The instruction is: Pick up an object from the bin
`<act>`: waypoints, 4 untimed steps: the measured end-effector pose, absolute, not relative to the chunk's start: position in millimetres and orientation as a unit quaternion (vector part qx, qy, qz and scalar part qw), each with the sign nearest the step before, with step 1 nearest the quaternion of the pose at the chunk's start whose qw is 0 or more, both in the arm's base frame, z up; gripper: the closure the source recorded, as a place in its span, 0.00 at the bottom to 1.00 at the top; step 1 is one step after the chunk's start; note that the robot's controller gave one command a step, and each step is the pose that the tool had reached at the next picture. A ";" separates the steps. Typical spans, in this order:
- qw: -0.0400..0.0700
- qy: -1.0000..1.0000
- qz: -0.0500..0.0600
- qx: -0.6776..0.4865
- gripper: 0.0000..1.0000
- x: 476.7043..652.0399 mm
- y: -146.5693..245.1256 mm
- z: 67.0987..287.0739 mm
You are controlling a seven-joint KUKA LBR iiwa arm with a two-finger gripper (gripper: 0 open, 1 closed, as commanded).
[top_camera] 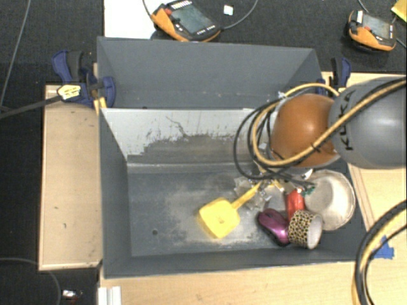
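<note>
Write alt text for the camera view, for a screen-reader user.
The gripper hangs low in the grey bin, over the handle of a yellow flat-headed tool at front centre. Right of it lie a purple object, a red object, a leopard-print tape roll and a white bowl.

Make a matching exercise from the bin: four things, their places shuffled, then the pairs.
1 yellow plastic square-headed spatula
2 purple glossy rounded object
3 leopard-print roll of tape
4 white round bowl

a against the grey metal bin's right wall
b leftmost of the group
c just left of the roll of tape
d just right of the purple object

Pairs: 1-b, 2-c, 3-d, 4-a
</note>
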State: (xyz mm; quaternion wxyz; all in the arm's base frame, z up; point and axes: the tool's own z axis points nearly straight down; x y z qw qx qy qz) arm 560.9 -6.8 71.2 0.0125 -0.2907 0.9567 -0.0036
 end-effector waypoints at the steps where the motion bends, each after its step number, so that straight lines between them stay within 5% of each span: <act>1: 0.015 0.949 -0.006 -0.314 1.00 576.4 -33.2 70.9; 2: 0.033 0.924 -0.007 -0.381 1.00 510.0 -64.1 75.4; 3: 0.014 0.934 -0.005 -0.357 1.00 544.1 -48.0 162.9; 4: 0.031 0.927 -0.006 -0.374 1.00 521.2 -59.0 74.7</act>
